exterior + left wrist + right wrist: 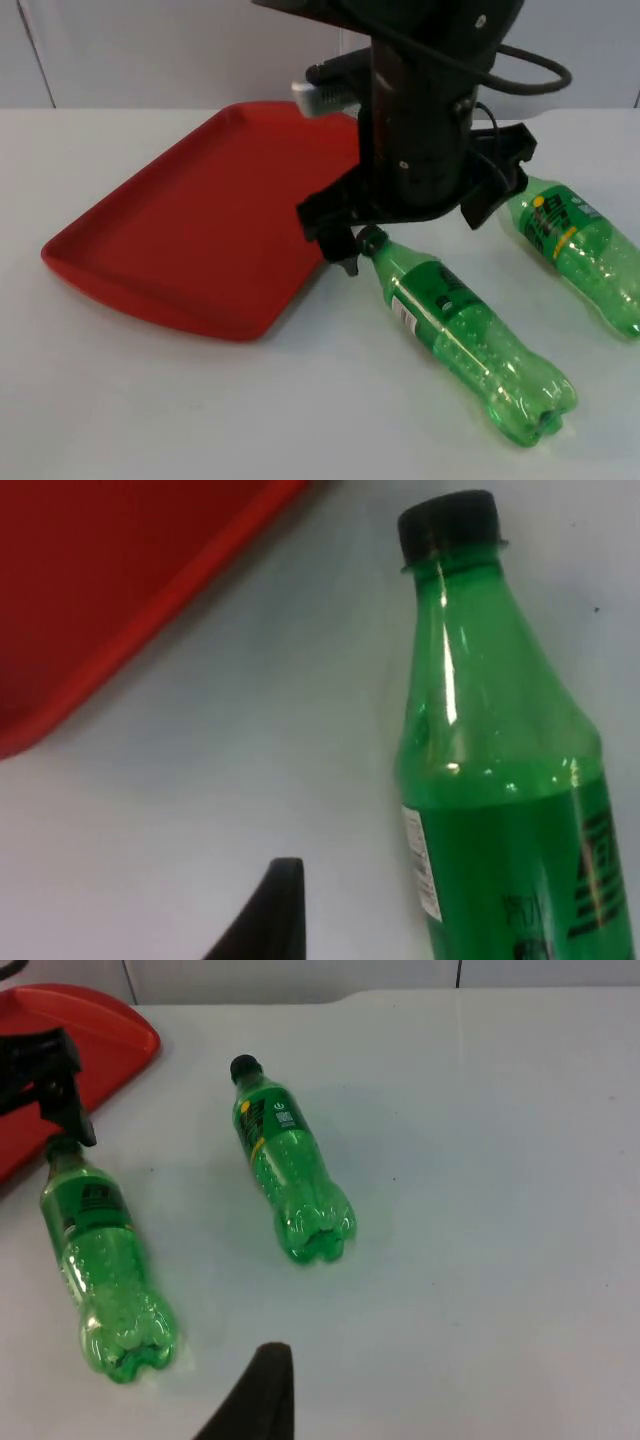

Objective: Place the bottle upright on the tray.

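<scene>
Two green bottles lie on the white tabletop [150, 420] beside one red tray [190, 240], and none stands on the tray.

The near bottle [465, 335] lies on its side just beside the tray's right edge, its black cap [371, 241] pointing toward the tray and its lobed bottom pointing away from it. It is clear green plastic with a dark green label and a small white patch near the neck. The second bottle [575, 245] lies further from the tray, to the right, and has some yellow on its label. The left gripper [340, 240] hangs at the near bottle's cap, next to the tray's edge; its jaws stand open. The right arm waits away from the tray.
</scene>
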Controlling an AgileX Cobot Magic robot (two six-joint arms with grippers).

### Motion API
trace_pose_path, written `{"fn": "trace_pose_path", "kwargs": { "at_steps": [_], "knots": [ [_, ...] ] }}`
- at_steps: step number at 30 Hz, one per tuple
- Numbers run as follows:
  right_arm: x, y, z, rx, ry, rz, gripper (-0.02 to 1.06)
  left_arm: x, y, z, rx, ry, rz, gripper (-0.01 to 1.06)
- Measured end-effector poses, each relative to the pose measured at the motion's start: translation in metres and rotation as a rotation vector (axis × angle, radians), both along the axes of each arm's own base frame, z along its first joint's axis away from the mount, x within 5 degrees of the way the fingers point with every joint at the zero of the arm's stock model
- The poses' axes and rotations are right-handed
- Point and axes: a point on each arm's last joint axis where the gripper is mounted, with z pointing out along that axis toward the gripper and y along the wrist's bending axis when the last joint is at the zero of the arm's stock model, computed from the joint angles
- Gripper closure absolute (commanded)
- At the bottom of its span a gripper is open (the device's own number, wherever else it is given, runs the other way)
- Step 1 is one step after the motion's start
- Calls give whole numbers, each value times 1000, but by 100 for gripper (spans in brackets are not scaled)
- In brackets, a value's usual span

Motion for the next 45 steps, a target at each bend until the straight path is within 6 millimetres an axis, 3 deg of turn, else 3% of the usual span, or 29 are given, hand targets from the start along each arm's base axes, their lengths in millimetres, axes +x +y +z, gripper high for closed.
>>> {"fn": "trace_pose_path", "kwargs": {
  "at_steps": [8, 18, 31, 45],
  "knots": [
    [0, 0, 0, -6, 0, 3, 1, 3, -9, -38, -15, 42, 21, 0],
    [0, 0, 0, 0, 0, 0, 1, 6, -15, -62, -31, 67, 28, 0],
    [0, 0, 0, 0, 0, 0, 1, 19, -17, -80, -45, 93, -19, 0],
    [0, 0, 0, 0, 0, 0, 1, 31, -10, -83, -49, 117, -62, 0]
  ]
}}
